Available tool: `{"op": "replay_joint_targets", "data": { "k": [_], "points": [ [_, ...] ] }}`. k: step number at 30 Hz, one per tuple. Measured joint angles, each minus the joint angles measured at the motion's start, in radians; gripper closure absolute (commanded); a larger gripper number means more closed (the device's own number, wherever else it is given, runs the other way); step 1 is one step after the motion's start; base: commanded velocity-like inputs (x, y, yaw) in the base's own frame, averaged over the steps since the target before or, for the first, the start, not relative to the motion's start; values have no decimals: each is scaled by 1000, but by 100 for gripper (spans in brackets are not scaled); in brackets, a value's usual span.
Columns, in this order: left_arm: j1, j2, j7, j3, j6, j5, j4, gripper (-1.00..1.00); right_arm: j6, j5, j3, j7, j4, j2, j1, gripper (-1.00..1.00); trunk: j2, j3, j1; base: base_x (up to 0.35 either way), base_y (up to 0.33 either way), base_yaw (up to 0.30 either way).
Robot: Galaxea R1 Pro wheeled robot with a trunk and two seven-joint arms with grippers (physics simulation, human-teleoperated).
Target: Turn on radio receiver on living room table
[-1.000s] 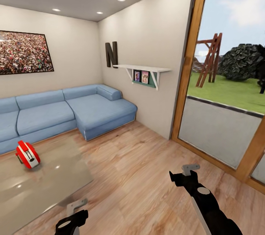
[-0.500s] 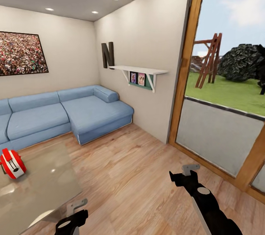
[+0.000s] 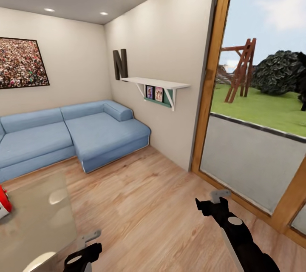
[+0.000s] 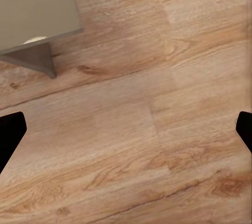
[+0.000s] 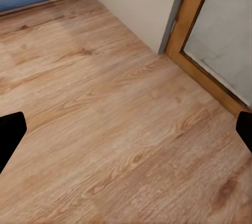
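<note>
Where table (image 3: 38, 216) ends, sofa (image 3: 85, 131) beyond, radio receiver (image 3: 3, 204) edge-cropped

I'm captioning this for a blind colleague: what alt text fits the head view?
A red radio receiver peeks in at the left edge, on a glossy grey coffee table in a living room with a blue sectional sofa. Both claws, left and right, hang over the wood floor; a glass door shows a lawn.
</note>
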Motion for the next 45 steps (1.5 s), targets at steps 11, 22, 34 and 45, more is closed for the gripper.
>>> {"op": "replay_joint_targets", "data": {
  "k": [11, 22, 34, 45],
  "points": [
    [0, 0, 1, 0, 0, 0, 0, -100, 0, 0, 0, 0, 0, 0, 0, -100, 77, 34, -42, 253, -202, 228],
    [0, 2, -9, 0, -6, 5, 0, -100, 0, 0, 1, -1, 1, 0, 0, -100, 84, 38, -46, 29, -20, 288],
    [0, 6, -9, 0, -6, -1, 2, -100, 0, 0, 1, -1, 2, 0, 0, -100, 84, 38, -46, 0, 0, 292],
    [0, 7, 3, 0, -6, -4, 4, -100, 0, 0, 2, -1, 2, 0, 0, -100, 84, 38, -46, 147, -146, 292]
  ]
}}
